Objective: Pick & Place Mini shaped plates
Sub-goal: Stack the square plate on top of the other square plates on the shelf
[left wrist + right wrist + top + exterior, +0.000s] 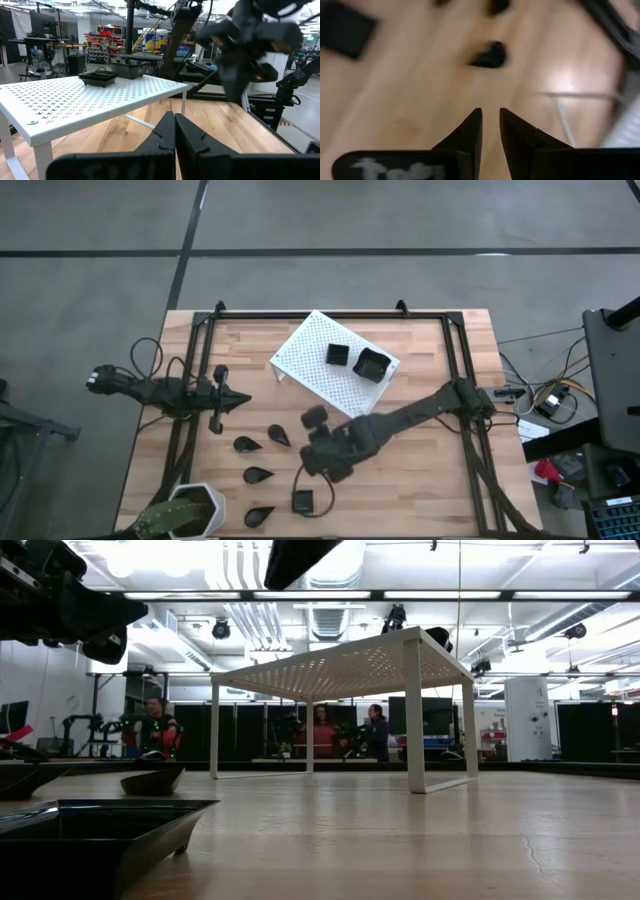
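**Caller:** Fingers first, from the left side. On the left gripper [240, 400] they are pressed tight together with nothing between them, and it is parked over the table's left side, pointing right.

**Analyst:** Its wrist view agrees: the two dark fingers [165, 134] meet along one seam, aimed at the white perforated rack [330, 365].

**Caller:** Moving right, the loose mini shaped plates. Teardrop plates lie on the wood in the near-left part of the table: one at [247, 444], one at [279, 436], one nearer at [258, 476], and one by the near edge [259, 515].

**Analyst:** A small square plate [302, 502] sits just right of that last one. In the near-left corner stands the white hexagonal plant pot [196, 508].

**Caller:** On to the right gripper [316, 442], reaching in over the middle of the table, above bare wood just right of the teardrops.

**Analyst:** Its fingers [470, 131] stand a narrow gap apart, and nothing shows between them. A dark plate, too blurred to tell which, lies on the wood ahead of them.

**Caller:** Farther right and back, two square plates rest on the rack: one at [337, 354], a larger one at [372, 365].
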### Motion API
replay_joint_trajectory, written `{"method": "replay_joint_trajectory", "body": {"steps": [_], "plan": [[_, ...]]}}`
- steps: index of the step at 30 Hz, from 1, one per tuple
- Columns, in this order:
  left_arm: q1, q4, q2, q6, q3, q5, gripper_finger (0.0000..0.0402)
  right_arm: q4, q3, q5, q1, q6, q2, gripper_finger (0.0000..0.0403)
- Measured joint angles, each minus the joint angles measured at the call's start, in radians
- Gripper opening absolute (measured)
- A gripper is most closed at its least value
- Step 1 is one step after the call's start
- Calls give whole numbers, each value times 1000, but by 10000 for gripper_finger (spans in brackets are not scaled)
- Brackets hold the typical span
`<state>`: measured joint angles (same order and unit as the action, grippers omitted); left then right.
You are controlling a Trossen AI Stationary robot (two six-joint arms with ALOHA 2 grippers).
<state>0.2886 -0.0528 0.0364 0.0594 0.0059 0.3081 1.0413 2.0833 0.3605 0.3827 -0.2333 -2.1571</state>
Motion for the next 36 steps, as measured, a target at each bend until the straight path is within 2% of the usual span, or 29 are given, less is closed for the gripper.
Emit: {"method": "replay_joint_trajectory", "body": {"steps": [3, 10, 14, 21, 25, 36], "plan": [[0, 0, 0, 0, 0, 0, 0, -5, -47, -78, 19, -28, 0, 59], [0, 0, 0, 0, 0, 0, 0, -56, -138, -70, 83, -111, 0, 52], [0, 0, 0, 0, 0, 0, 0, -166, -209, -73, 100, -149, 0, 53], [-1, 0, 0, 0, 0, 0, 0, -394, -335, -70, 133, -413, -1, 52], [-1, 0, 0, 0, 0, 0, 0, -475, -366, -70, 133, -417, -2, 52], [0, 0, 0, 0, 0, 0, 0, -753, -513, -74, 162, -577, -5, 52]]}}
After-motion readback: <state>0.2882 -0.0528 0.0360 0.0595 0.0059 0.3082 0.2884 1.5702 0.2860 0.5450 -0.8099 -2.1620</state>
